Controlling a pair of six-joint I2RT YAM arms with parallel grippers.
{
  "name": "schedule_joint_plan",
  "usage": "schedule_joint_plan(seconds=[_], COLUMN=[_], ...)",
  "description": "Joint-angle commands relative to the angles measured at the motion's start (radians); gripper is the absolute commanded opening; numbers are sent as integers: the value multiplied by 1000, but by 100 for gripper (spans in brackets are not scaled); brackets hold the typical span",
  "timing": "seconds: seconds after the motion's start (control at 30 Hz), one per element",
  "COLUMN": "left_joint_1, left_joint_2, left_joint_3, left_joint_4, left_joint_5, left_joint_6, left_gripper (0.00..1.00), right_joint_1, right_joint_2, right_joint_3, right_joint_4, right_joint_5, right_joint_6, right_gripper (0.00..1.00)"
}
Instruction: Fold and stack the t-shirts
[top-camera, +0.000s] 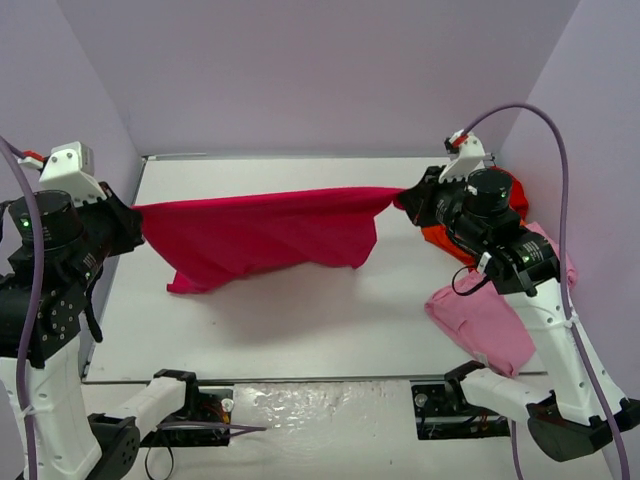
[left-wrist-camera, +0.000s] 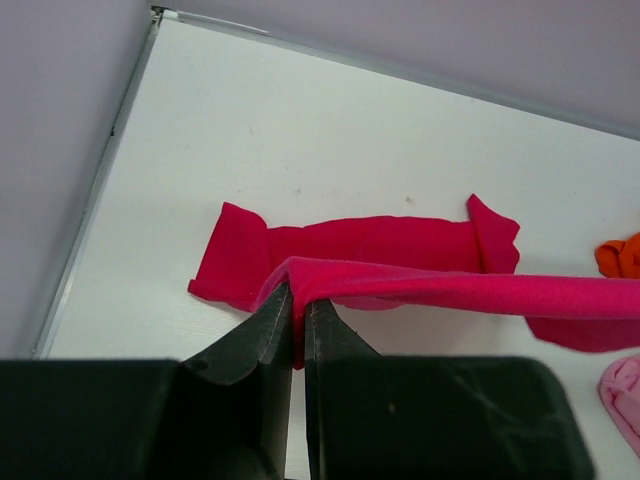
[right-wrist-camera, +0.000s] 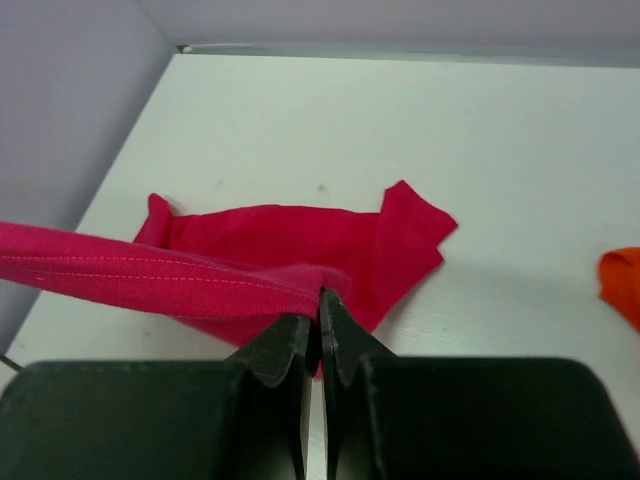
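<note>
Raspberry shirt (top-camera: 260, 235) hangs strung btwn both grippers: top edge taut, lower part draped onto table (top-camera: 300, 325). L gripper (left-wrist-camera: 297, 300) jaws pinch its left end, cloth right at the tips. R gripper (right-wrist-camera: 320, 305) jaws pinch the right end likewise. Orange shirt (top-camera: 435, 240), pink shirt (top-camera: 485, 320) and red shirt (top-camera: 515, 195) are heaped by R arm.

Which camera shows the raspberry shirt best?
Top external: the whole raspberry shirt spans from left claw to right claw, its lower part sagging. Each wrist view shows only its own pinched edge and some cloth beyond.
</note>
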Motion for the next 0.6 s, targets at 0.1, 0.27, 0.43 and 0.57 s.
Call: schedule_joint_plan(seconds=[0.1, 0.27, 0.43, 0.57], left_joint_1=[23, 22, 24, 24], left_joint_2=[-62, -123, -158, -198], left_joint_3=[-54, -191, -308, -350], left_joint_4=[-20, -32, -62, -62], left_joint_5=[-177, -130, -85, -80], left_joint_6=[16, -32, -69, -81], left_gripper=[0, 0, 0, 41], right_joint_1=[115, 119, 119, 119], right_joint_2=[-123, -182, -210, -216], right_joint_3=[-254, -262, -285, -351], right_joint_4=[-75, -201, -259, -264], right_joint_5=[24, 19, -40, -157], right_joint_6=[179, 212, 227, 236], right_gripper=[0, 0, 0, 25])
